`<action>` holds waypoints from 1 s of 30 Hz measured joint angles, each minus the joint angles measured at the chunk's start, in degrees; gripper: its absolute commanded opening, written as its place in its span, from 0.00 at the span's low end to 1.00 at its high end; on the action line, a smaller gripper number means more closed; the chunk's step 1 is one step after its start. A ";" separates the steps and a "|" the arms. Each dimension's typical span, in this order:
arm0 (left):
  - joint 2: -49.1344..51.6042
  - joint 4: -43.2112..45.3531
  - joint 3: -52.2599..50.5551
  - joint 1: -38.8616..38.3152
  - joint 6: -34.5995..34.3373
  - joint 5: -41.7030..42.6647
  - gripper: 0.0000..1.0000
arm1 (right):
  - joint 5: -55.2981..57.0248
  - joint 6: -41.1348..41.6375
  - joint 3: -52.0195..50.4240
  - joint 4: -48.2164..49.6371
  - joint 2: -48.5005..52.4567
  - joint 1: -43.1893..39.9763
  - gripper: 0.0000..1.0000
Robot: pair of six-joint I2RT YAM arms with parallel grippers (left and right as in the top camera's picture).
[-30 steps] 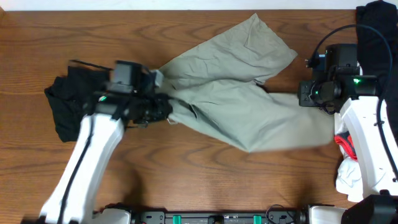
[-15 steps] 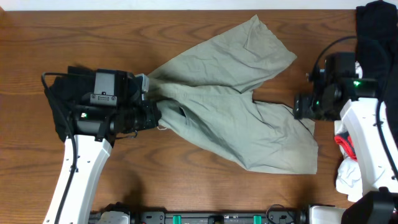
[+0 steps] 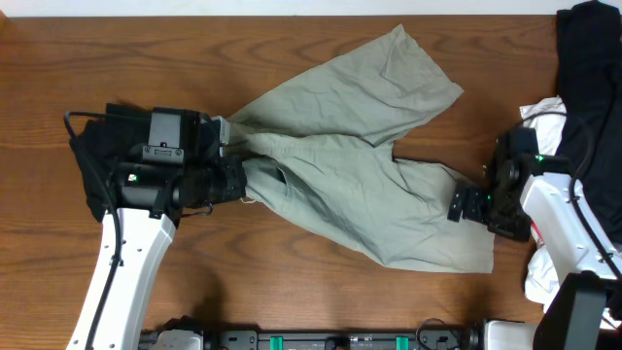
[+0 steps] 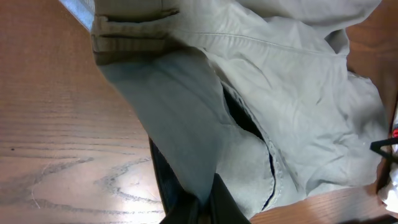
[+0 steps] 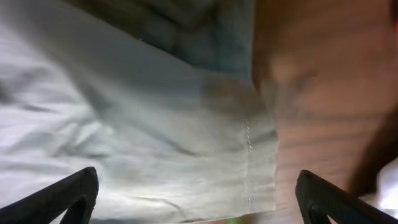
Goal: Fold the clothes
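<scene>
The khaki-green shorts (image 3: pixel 360 165) lie spread across the middle of the table, one leg pointing to the far right and the other to the near right. My left gripper (image 3: pixel 243 181) is shut on the waist end, and the left wrist view shows the fabric (image 4: pixel 267 93) pinched between the black fingers (image 4: pixel 202 208). My right gripper (image 3: pixel 465 206) hovers open over the near leg's hem. In the right wrist view its fingertips (image 5: pixel 81 193) stand wide apart on either side of the flat hem (image 5: pixel 186 137), holding nothing.
A black garment (image 3: pixel 92 175) lies bunched under the left arm at the table's left. A second black garment (image 3: pixel 583 58) fills the far right corner. White cloth (image 3: pixel 542 277) sits behind the right arm at the right edge.
My right gripper opened, let go of the leg hem and moved toward the table's near side. The leg now lies flat. My left gripper pulled the waist leftward, then stayed still.
</scene>
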 measured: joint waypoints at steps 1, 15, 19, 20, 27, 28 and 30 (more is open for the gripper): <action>0.00 0.00 0.00 0.00 0.00 -0.07 0.06 | 0.02 1.18 -1.01 0.37 0.00 -0.22 0.99; 0.00 -0.09 0.00 -0.02 0.00 -0.28 0.06 | -2.32 8.72 -12.96 12.22 -0.70 -0.57 0.81; 0.00 -0.28 0.00 -0.02 0.00 -0.28 0.06 | -4.17 8.44 -14.38 16.00 -2.25 -0.74 0.01; 0.00 -0.28 0.00 0.00 0.00 -0.28 0.06 | -5.53 7.87 -14.60 17.14 -2.45 -0.74 0.01; 0.00 4.02 0.00 0.00 0.02 -2.01 0.06 | -17.84 1.77 -13.22 19.08 -2.12 -0.74 0.01; 0.00 5.22 0.00 -0.02 0.02 -2.71 0.06 | -18.82 1.11 -11.80 18.21 -2.29 -0.74 0.01; 0.00 7.89 0.07 0.00 0.07 -4.02 0.06 | -20.76 -0.52 -5.77 15.98 -3.23 -0.74 0.01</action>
